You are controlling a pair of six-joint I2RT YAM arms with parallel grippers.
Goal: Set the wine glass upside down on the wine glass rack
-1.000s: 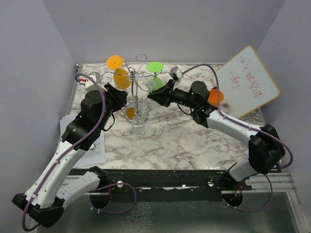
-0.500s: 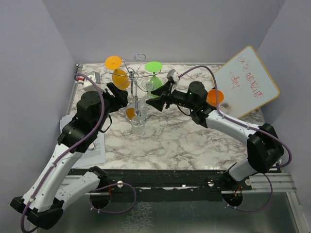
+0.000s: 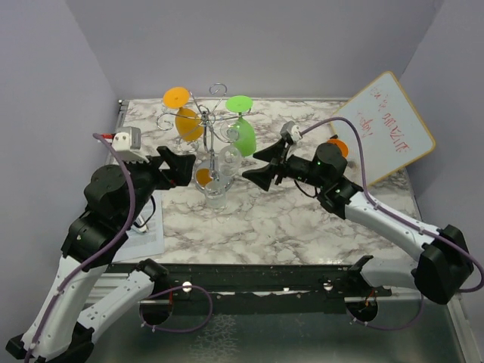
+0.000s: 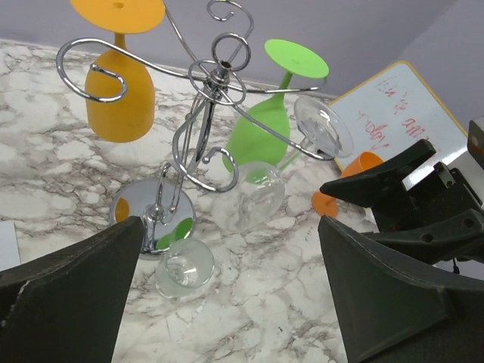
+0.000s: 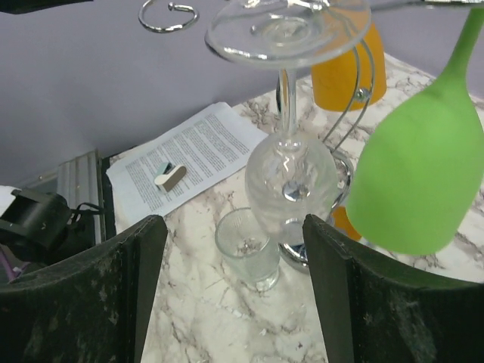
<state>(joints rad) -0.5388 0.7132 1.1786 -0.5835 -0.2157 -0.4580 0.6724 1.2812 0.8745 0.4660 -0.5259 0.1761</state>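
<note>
The silver wine glass rack (image 3: 212, 115) (image 4: 219, 74) stands at the back middle of the table on a round chrome base (image 4: 144, 213). A clear wine glass (image 3: 228, 159) (image 4: 254, 193) (image 5: 290, 180) hangs upside down from one of its arms, foot up, held by neither gripper. An orange glass (image 3: 187, 122) (image 4: 121, 94) and a green glass (image 3: 243, 136) (image 5: 416, 181) hang beside it. My left gripper (image 3: 184, 168) (image 4: 231, 242) is open and empty, left of the rack. The right gripper (image 3: 257, 165) (image 5: 234, 223) is open and empty too, just right of the clear glass.
A small clear tumbler (image 3: 215, 195) (image 5: 248, 246) stands on the marble in front of the rack's base. A whiteboard (image 3: 386, 125) leans at the back right with an orange cup (image 3: 337, 145) before it. A printed sheet (image 5: 189, 155) with an eraser (image 5: 170, 175) lies at the left edge.
Both grippers have opened and drawn back from the rack toward the near side. The clear wine glass stays hanging on the rack.
</note>
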